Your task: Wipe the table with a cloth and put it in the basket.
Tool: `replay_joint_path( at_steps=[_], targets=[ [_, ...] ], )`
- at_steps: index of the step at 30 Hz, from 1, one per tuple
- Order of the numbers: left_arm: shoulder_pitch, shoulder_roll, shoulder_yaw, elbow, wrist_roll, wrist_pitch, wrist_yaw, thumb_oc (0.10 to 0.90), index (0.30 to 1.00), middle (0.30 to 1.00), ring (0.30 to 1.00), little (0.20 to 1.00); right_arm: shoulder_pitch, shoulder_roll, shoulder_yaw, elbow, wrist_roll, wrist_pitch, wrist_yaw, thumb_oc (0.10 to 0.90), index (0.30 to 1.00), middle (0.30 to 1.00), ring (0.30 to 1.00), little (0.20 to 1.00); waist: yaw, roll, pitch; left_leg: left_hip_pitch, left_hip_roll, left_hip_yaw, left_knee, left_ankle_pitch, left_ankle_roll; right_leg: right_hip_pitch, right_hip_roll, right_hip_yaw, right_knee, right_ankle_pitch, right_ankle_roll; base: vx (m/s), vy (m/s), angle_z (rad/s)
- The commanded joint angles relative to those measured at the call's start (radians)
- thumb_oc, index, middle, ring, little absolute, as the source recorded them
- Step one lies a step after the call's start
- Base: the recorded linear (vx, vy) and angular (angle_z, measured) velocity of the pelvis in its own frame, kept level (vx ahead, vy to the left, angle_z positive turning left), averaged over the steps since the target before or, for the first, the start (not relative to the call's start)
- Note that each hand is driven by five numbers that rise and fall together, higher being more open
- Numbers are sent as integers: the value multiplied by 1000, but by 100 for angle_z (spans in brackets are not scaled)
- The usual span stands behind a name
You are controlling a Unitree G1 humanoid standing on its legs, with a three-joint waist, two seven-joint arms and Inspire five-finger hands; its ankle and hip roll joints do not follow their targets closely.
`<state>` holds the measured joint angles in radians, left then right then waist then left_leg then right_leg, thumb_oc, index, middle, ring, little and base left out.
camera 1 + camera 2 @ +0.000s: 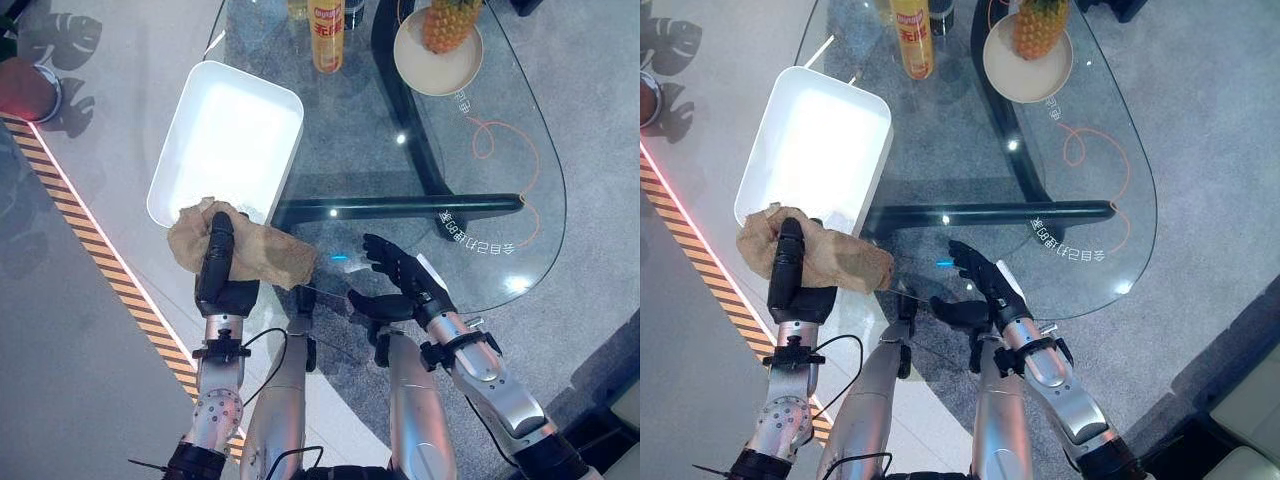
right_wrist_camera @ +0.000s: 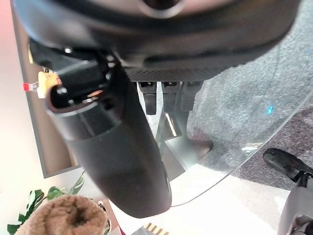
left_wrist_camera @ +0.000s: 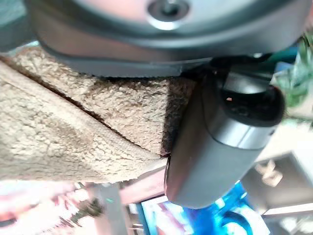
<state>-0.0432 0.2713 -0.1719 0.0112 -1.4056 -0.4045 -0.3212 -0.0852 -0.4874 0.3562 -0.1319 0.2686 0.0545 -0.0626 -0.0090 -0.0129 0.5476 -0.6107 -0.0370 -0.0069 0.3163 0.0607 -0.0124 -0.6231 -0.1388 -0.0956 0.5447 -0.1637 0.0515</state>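
A glass table with a rounded end stands on a dark curved base, the grey carpet showing through the clear top. Orange looped markings and small glints of ceiling light show on the glass. At the robot's near left on the table sits a white rectangular basket, a shallow tray-like tub with rounded corners. Farther back stand a yellow can and a round cream plate bearing a pineapple.

The left hand grips the tan fleecy cloth, fingers curled into it; the cloth bunches around the hand in the air, well above the basket's rim and the table edge, one end reaching toward the robot's middle. In the left wrist view the cloth is pressed up against the palm beside the thumb.

The right hand hovers over the near edge of the glass, fingers spread and loosely extended, holding nothing. It is well apart from the cloth.

To the left of the table the floor is pale, crossed by an orange-and-black striped strip with a glowing line beside it. A red round object lies at the far left.
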Motion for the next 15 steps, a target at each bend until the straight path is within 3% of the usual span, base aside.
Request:
replay_joint_path(
  at_steps=[1,3,5,7,11,15],
  targets=[
    [-39,59,106,-200,201,-124,77,100,300,300,300,200,-8,-23,0,-77,6,-24,42,800,900,900,900,900,-1,3,-28,-32,-55,100,160,-139,61,-8,104,15,-136,133,-36,16,126,-5],
    [-54,73,121,-187,260,-138,126,100,300,300,300,200,-7,-26,5,-69,6,-3,51,800,900,900,900,900,-4,6,-28,-41,-53,102,164,-138,58,-17,104,17,-130,131,-37,14,89,-9],
    [-90,131,148,-145,545,-162,313,100,300,300,300,200,-7,-41,18,-50,20,39,74,800,900,900,900,900,-12,11,-28,-57,-48,109,171,-134,53,-34,104,24,-123,130,-39,29,141,-10],
    [-109,181,161,-110,689,-155,414,100,300,300,300,200,-3,-52,23,-37,27,56,89,800,900,900,900,900,-17,14,-28,-72,-44,115,175,-130,51,-49,106,28,-116,130,-40,23,139,-2],
    [-151,258,200,-34,824,-164,554,100,300,300,300,200,-10,-83,47,6,34,90,104,800,900,900,900,900,-28,21,-28,-99,-34,130,176,-126,51,-80,107,40,-117,132,-43,12,131,-6],
    [-168,292,220,-9,833,-174,634,100,300,300,300,200,-8,-97,64,27,44,100,103,800,900,900,900,900,-31,26,-28,-121,-27,139,175,-123,51,-106,108,46,-118,131,-47,-2,106,-11]
  ],
)
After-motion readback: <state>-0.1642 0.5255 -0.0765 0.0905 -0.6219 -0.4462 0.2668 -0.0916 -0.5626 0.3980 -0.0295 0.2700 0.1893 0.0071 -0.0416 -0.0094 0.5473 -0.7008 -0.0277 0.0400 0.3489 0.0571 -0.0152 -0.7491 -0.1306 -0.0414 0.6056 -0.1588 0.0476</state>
